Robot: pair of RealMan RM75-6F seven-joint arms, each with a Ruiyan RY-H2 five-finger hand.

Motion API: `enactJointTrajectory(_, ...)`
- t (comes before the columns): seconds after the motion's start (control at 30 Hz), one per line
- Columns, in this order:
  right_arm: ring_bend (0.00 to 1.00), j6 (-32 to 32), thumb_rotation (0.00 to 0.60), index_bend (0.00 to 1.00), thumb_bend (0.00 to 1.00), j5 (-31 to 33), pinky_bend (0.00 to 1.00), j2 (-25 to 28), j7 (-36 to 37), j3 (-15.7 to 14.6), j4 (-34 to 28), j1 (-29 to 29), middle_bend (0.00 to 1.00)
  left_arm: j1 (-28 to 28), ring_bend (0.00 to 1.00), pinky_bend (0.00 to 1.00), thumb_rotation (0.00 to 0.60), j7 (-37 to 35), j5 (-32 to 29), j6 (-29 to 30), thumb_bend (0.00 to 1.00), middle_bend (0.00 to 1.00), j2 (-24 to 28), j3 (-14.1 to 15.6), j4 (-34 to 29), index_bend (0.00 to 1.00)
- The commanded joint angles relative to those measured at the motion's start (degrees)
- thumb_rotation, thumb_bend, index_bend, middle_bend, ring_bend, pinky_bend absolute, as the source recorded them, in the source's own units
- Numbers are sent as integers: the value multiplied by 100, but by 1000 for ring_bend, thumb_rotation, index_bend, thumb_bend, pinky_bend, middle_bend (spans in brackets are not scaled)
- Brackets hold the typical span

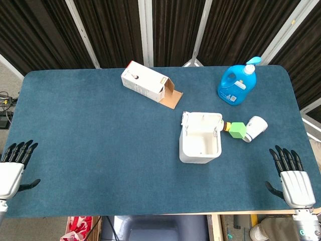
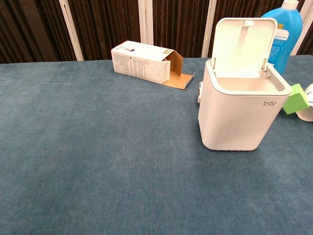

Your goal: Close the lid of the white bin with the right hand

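The right hand (image 1: 296, 186) hovers flat above the near right edge of the table (image 1: 100, 150) in the head view, palm down, fingers stretched forward and slightly apart, thumb out to the side, holding nothing. The white bin (image 1: 200, 145) stands well apart from it, forward and toward the middle of the table. Its lid (image 1: 202, 120) is swung up and back on the far side, so the hollow inside shows. Between the bin and the hand, but nearer the bin, a green block (image 1: 239, 130) lies against a white cup (image 1: 256, 128) tipped on its side; the block sits just beside the bin's far right corner. Farther ahead of the hand stands a blue detergent bottle (image 1: 236, 85). Beyond the bin and to its left a white carton (image 1: 145, 83) lies on its side with its brown end flap open. The left hand (image 1: 12, 168) hovers above the opposite near edge, likewise flat with fingers spread and nothing in it.

In the chest view neither hand shows. The bin (image 2: 239, 115) stands upright at the right, its lid (image 2: 243, 46) raised nearly vertical behind the opening. The green block (image 2: 297, 99) is just beside the bin's right wall, the blue bottle (image 2: 285, 34) behind the lid, and the open carton (image 2: 146, 63) lies farther back to the left.
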Motion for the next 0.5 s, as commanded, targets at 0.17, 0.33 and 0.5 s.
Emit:
enactJointTrajectory(0.17, 0, -12, 600, 0, 234, 13, 0, 5, 3, 1, -9, 1, 0, 1, 0, 0, 600, -1, 1, 0, 0, 0, 1, 2, -7, 0)
enactJointTrajectory(0.33, 0, 6, 600, 0, 234, -2, 0, 18, 54, 0, -59, -5, 0, 22, 0, 0, 600, -23, 10, 40, 0, 0, 12, 5, -11, 0)
enactJointTrajectory(0.5, 0, 44, 600, 0, 233, -20, 0, 44, 241, 67, -212, 30, 0, 34, 0, 0, 600, -93, -50, 44, 0, 0, 18, -20, -13, 0)
